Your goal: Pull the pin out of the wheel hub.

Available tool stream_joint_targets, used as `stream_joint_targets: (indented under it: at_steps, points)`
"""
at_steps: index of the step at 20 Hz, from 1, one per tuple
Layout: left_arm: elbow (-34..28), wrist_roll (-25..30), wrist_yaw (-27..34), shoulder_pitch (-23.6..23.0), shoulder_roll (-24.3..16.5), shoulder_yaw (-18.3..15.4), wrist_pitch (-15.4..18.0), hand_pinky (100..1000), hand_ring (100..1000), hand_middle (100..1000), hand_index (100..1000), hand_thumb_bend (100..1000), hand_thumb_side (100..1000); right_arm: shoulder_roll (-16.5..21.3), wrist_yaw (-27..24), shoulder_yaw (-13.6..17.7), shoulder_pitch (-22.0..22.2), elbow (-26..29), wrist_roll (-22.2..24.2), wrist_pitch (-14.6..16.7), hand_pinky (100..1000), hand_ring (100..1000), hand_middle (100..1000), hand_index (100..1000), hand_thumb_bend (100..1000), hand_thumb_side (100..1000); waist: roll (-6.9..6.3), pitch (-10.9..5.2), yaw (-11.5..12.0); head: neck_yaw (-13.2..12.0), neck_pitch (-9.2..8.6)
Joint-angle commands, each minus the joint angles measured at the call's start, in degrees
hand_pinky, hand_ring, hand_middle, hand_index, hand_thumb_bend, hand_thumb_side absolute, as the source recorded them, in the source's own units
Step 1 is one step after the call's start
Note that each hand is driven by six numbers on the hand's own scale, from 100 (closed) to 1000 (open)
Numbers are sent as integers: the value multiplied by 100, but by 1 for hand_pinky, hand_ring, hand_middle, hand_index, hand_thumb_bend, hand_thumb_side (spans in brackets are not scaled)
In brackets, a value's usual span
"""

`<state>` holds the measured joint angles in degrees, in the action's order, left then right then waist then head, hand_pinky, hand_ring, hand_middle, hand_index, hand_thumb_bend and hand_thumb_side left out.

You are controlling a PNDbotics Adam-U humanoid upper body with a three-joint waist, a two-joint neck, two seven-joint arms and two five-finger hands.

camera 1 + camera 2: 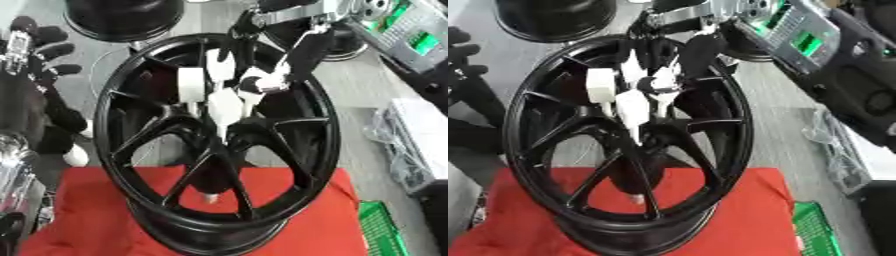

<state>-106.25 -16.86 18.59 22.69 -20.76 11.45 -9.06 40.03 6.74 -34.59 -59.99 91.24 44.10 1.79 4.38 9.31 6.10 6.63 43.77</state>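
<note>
Right hand [234, 82]: comes down from the top of the view into the middle of the wheel; its black fingers [223, 107] are at the white blocks on the hub. Whether they are closed round anything cannot be told.
Left hand [35, 52]: at the left edge, beside the rim and clear of it; black fingers spread and relaxed, holding nothing.
Pin [210, 197]: only a small pale tip shows low behind the spokes, below the hub; it cannot be told for certain that this is the pin.
Hub [654, 135]: at the centre of the wheel, partly hidden by the white blocks.
Wheel [114, 125]: black, with slender spokes, lying flat, face up; its lower rim rests on the red cloth.
Red cloth [79, 210]: covers the near surface under the wheel.
Second black wheel [122, 17]: lies flat at the far left, well apart.
Green crate [381, 230]: lower right corner, beside the cloth.
Clear plastic bag [394, 145]: at the right edge.
</note>
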Motion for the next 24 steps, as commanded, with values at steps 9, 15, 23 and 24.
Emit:
stream_joint_targets:
  at_steps: [9, 15, 23, 24]
  points:
    - [-55, -8, -21, 58, -151, -33, -21, 673, 765, 699, 716, 156, 741, -186, 214, 67, -5, 14, 125, -115, 732, 609, 592, 821, 215, 426, -27, -73, -6, -3, 34]
    - [-45, 1, -13, 49, -136, -25, -27, 673, 766, 698, 716, 159, 743, -257, 302, 42, 43, -70, 361, -59, 735, 621, 605, 814, 233, 415, -26, -85, -1, 26, 34]
    - [-18, -2, -2, 36, -96, -15, -31, 672, 766, 697, 715, 160, 741, -287, 444, 32, 81, -141, 513, 120, 744, 652, 634, 821, 272, 423, -12, -139, 32, 80, 34]
    - [-16, -1, -3, 34, -97, -12, -32, 672, 766, 697, 715, 159, 741, -292, 454, 32, 83, -146, 519, 133, 745, 653, 635, 821, 276, 424, -12, -141, 33, 87, 34]
